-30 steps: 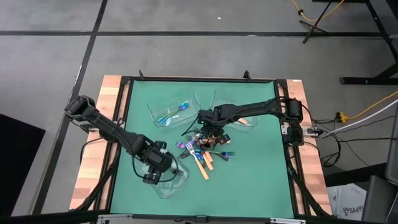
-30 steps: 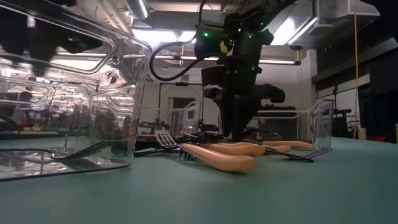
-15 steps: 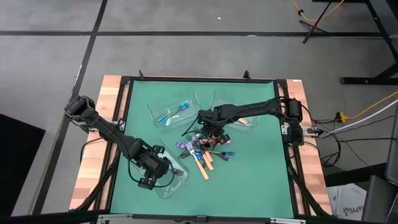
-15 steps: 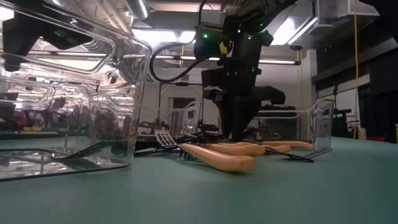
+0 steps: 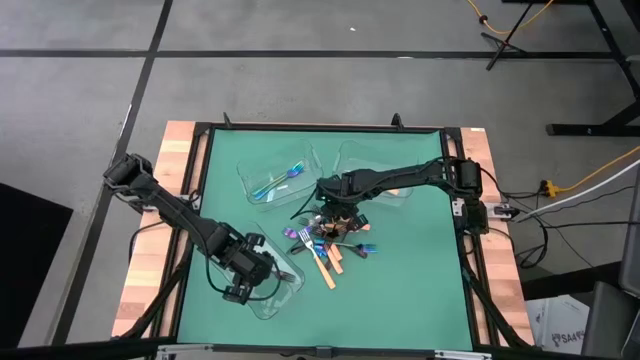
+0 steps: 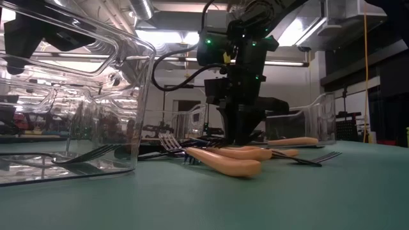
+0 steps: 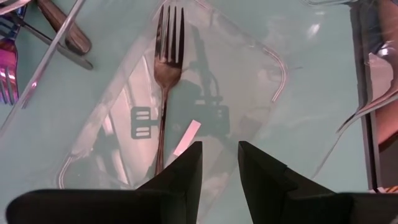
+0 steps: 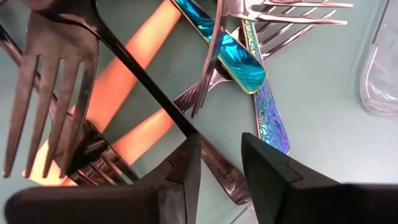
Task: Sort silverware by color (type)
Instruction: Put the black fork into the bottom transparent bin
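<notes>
Seen from above, a green surface (image 5: pixel 400 270) edged by a black frame and pale wooden side strips (image 5: pixel 152 230) stands on a grey floor crossed by dark lines; cables, one of them yellow, trail over the floor at the right. At the left, the left gripper (image 5: pixel 238 291) hangs over a clear tray (image 5: pixel 290 290) at the near-left of the surface; its fingers (image 7: pixel 186 171) stand a narrow gap apart and hold nothing, and directly beneath them a single dark fork (image 7: pixel 166 68) lies flat on the tray floor beside a small white label with no readable writing. Farther back, a second clear tray (image 5: pixel 250 172) contains blue-teal pieces. At the centre lies the silverware (image 5: pixel 328 242), a loose crossed pile of iridescent, orange-handled and dark pieces resting on the surface. The right gripper (image 5: pixel 337 207) is lowered onto the far edge of this pile; its fingers (image 8: pixel 186 168) stand slightly apart astride a slim dark handle (image 8: pixel 146 81), but whether they clamp it cannot be told. Close by are a dark fork head (image 8: pixel 50 87), orange handles (image 8: pixel 124 68) and an iridescent blue handle (image 8: pixel 239 56). A third clear tray (image 5: pixel 400 165) sits at the far right under the right arm. At table height, the room behind shows ceiling strip lights, metal frames and green lamps on the arm (image 6: pixel 236 70). Dark lettering shows on a white package at the lower right of the view from above.
</notes>
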You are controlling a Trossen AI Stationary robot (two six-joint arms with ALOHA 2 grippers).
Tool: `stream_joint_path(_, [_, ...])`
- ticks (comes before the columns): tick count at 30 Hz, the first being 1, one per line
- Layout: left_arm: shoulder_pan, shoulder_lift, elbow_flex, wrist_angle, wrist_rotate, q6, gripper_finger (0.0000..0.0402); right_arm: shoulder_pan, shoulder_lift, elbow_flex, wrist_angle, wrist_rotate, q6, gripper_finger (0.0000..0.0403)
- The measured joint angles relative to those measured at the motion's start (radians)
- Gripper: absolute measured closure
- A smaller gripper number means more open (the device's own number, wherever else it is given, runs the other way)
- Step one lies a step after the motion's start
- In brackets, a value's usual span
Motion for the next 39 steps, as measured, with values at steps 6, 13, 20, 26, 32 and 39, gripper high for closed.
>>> stream_joint_path(6, [0.0, 0.0, 0.0, 0.0, 0.0, -0.012, 0.0305, 0.0, 0.0, 0.0, -0.002, 0.002, 0.0, 0.0292])
stream_joint_path(13, [0.0, 0.0, 0.0, 0.0, 0.0, -0.013, 0.0305, 0.002, 0.0, -0.002, -0.032, 0.076, 0.002, 0.0292])
stream_joint_path(20, [0.0, 0.0, 0.0, 0.0, 0.0, -0.016, 0.0305, 0.001, 0.0, -0.002, -0.049, 0.089, 0.001, 0.0292])
stream_joint_path(26, [0.0, 0.0, 0.0, 0.0, 0.0, -0.038, 0.0305, -0.006, 0.0, 0.004, -0.064, 0.099, 0.0, 0.0292])
stream_joint_path(32, [-0.002, 0.0, 0.0, 0.001, 0.0, -0.038, 0.0305, -0.008, 0.005, 0.064, -0.135, 0.098, 0.0, 0.0292])
stream_joint_path(39, [-0.002, 0.0, 0.0, 0.001, 0.0, -0.062, 0.0305, 0.005, 0.004, 0.091, -0.201, 0.064, 0.0, 0.0292])
